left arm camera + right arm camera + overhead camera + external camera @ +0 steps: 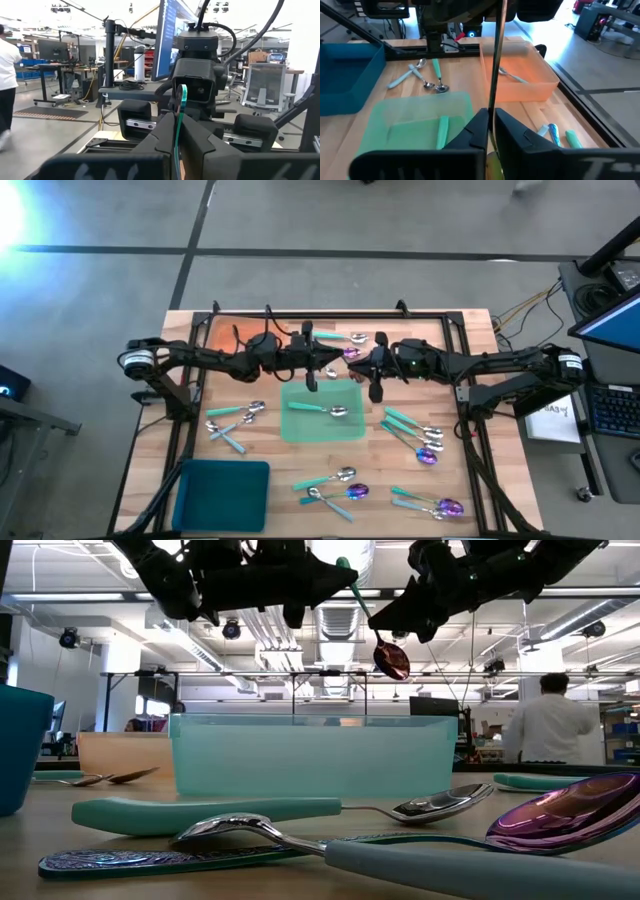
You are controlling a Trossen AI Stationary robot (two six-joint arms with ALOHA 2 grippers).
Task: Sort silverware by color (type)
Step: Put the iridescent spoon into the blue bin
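Left end effector (176, 131) pinching teal-handled spoon (380, 638), handle half hidden

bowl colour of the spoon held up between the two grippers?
Iridescent purple; the spoon has a teal handle. Low view shows it best.

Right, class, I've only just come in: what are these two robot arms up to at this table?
The two arms are meeting above the middle of the table, over the green bin, and seem to be passing a purple-headed, teal-handled spoon between them. The left gripper is shut on its teal handle, and the right gripper looks closed on it too. One silver-headed spoon lies in the green bin; many others remain scattered on the wooden table.
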